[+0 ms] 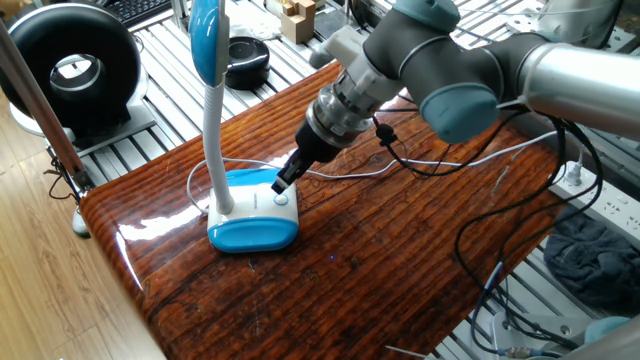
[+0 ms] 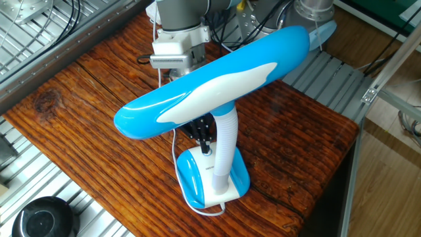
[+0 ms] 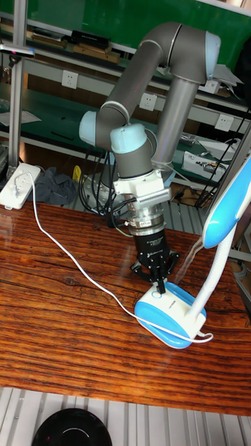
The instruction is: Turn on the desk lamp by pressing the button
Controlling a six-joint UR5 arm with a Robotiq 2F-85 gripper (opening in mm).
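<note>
The desk lamp stands on the wooden table (image 1: 400, 270), its white and sky-blue base (image 1: 253, 222) at the left part. Its bendy white neck (image 1: 214, 140) rises to the blue-and-white head (image 2: 210, 82), which shows no glow. A small round button (image 1: 281, 199) sits on the base's top. My gripper (image 1: 283, 183) points down at it, fingertips pressed together and shut on nothing, right at the button; I cannot tell if they touch it. The other fixed view shows the gripper (image 2: 206, 146) half hidden behind the head. In the tall view the gripper (image 3: 162, 284) tapers to a point over the base (image 3: 167, 315).
A black round fan (image 1: 70, 70) stands off the table's left end, and a black round dish (image 1: 247, 58) lies behind the lamp. A white cord (image 3: 70, 261) crosses the tabletop to a power strip (image 3: 21, 185). Black cables (image 1: 500, 230) hang by the arm.
</note>
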